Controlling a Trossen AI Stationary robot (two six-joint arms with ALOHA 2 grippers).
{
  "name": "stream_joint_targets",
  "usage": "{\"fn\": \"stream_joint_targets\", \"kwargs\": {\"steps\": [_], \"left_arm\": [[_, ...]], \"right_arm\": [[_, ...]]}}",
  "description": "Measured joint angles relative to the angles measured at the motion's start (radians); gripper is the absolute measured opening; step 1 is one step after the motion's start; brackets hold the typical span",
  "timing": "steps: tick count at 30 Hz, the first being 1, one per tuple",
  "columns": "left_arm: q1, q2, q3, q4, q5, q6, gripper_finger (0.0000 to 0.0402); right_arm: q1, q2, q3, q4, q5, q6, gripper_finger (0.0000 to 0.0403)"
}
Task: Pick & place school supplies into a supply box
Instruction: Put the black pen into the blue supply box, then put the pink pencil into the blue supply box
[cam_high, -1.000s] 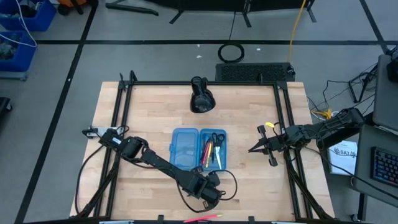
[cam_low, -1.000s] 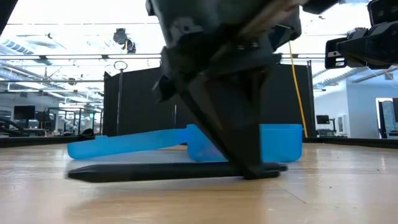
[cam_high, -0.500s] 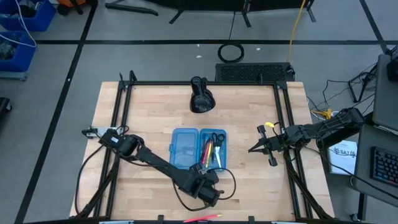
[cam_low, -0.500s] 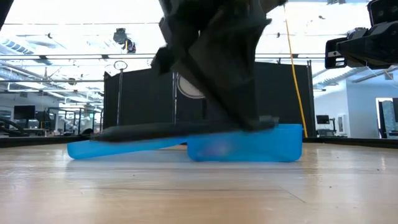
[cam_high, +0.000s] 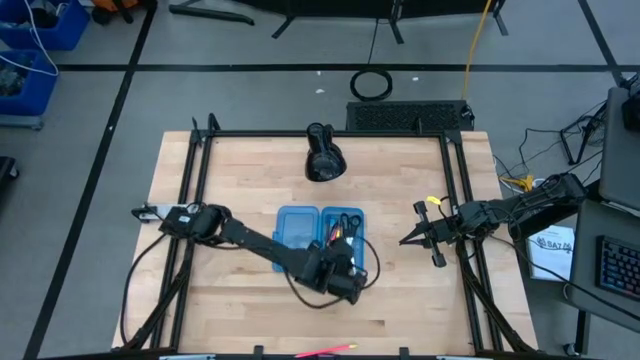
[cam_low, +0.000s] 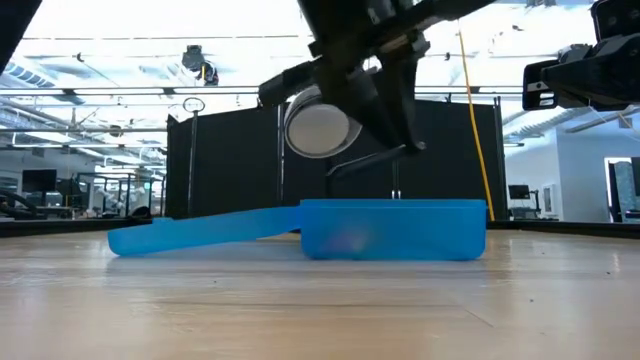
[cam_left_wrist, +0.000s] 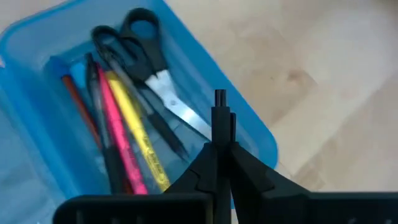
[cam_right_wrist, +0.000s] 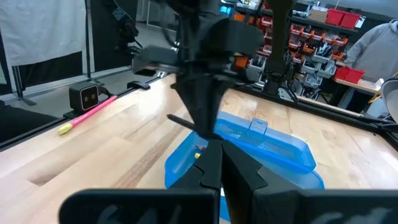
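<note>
The step in hand looks like delivery: the left claw (cam_high: 342, 268) hangs over the near end of the filled half of the supply box (cam_high: 300, 236), near the centre of the high view. Its fingers are pressed together around a thin black pen (cam_left_wrist: 220, 118), whose tip pokes up between them in the left wrist view; the low view shows the same dark stick (cam_low: 368, 160) held level just above the blue wall of the box (cam_low: 392, 230), not touching it.

Inside that half lie the black-handled scissors (cam_left_wrist: 134, 46), a yellow pencil (cam_left_wrist: 138, 134), a pink pen (cam_left_wrist: 119, 142) and a red one (cam_left_wrist: 76, 101), side by side along the length of the tray. The other half lies open and flat beside it.

The next move probably calls for lining the pen up with the others, lowering it past the rim and then parting the fingers.

The right claw (cam_high: 410, 239) waits at the right edge of the worktop (cam_high: 240, 170), well apart from the box, its fingers closed on nothing.
</note>
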Motion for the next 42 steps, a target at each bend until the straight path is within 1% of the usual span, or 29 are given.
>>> {"fn": "stream_joint_targets", "kwargs": {"steps": [4,9,14,17,21,26,30,34,39,42], "left_arm": [[0.035,-0.011,0.001,-0.004,-0.030,-0.073,0.0027],[0.077,-0.027,0.001,-0.059,-0.108,-0.173,0.0016],[0.125,-0.030,0.001,-0.168,-0.115,-0.228,0.0025],[0.150,-0.033,-0.029,-0.165,-0.122,-0.235,0.0023],[0.168,-0.030,-0.083,-0.154,-0.088,-0.259,0.0015],[0.166,-0.029,-0.183,-0.043,-0.017,-0.289,0.0027],[0.167,-0.031,-0.242,0.029,0.015,-0.299,0.0030],[0.167,-0.033,-0.249,0.020,0.022,-0.295,0.0044],[0.157,-0.031,-0.220,0.006,0.033,-0.210,0.0080],[0.151,-0.041,-0.205,-0.001,0.033,-0.188,0.0100]], "right_arm": [[0.000,0.001,0.000,0.000,0.000,0.000,0.0000],[0.000,0.001,0.000,0.000,0.001,0.000,0.0000],[0.000,0.001,0.000,0.000,0.002,0.011,0.0000],[0.000,0.001,0.000,0.000,0.002,0.011,0.0000],[0.000,0.001,0.000,0.000,0.002,0.008,0.0000],[0.000,0.001,0.000,0.000,0.002,0.005,0.0000],[0.000,0.001,0.000,0.000,0.002,0.004,0.0000],[0.000,0.001,0.000,0.000,0.003,0.004,0.0000],[0.000,0.001,0.000,0.000,0.003,0.015,0.0000],[0.000,0.001,0.000,0.000,0.003,0.018,0.0000]]}}
